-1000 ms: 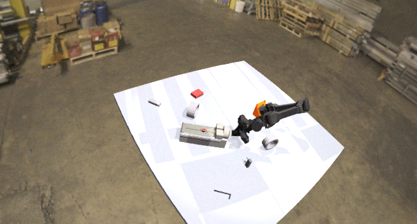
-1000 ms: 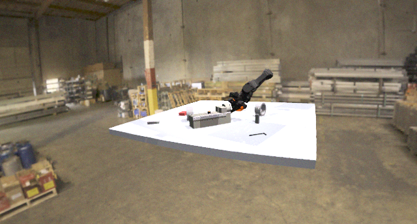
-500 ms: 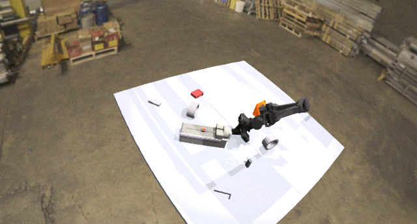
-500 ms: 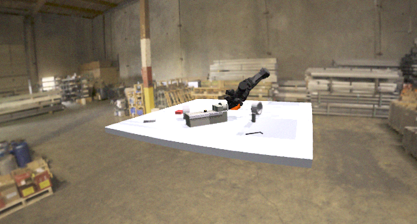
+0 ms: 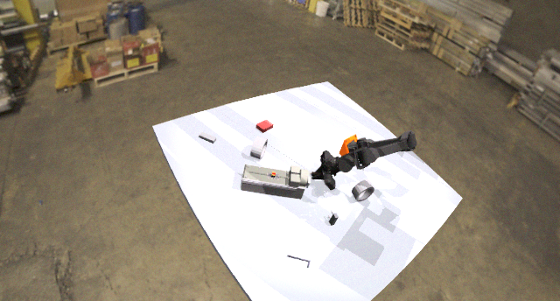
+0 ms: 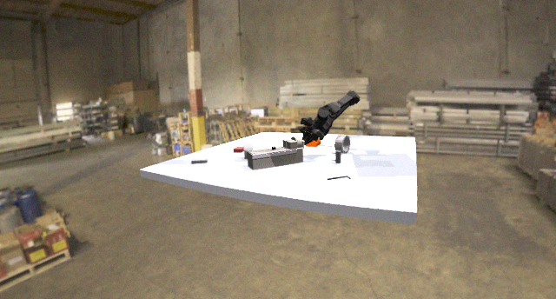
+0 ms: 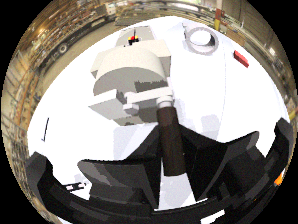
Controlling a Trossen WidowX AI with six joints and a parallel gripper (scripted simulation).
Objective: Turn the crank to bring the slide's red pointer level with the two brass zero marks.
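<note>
Jaws: your gripper [image 7: 166,165] is clamped on the dark crank handle [image 7: 170,137].
Machine: the grey machine [image 5: 273,181] sits mid-bench [image 5: 262,231], left of your arm [image 5: 376,149].
Pointer: red pointer [image 5: 273,173] shows on top.

Red pointer [image 5: 273,173], grey machine [image 5: 267,186]

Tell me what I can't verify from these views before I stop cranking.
- Brass zero marks: too small in top and exterior views; the pale crank housing hides them in the wrist view.
- Red pointer: only a speck in the top view, so its alignment is unreadable.
- Grip on the dark cylindrical crank handle: the black gripper is closed on it, but its body hides the finger contact.
</note>
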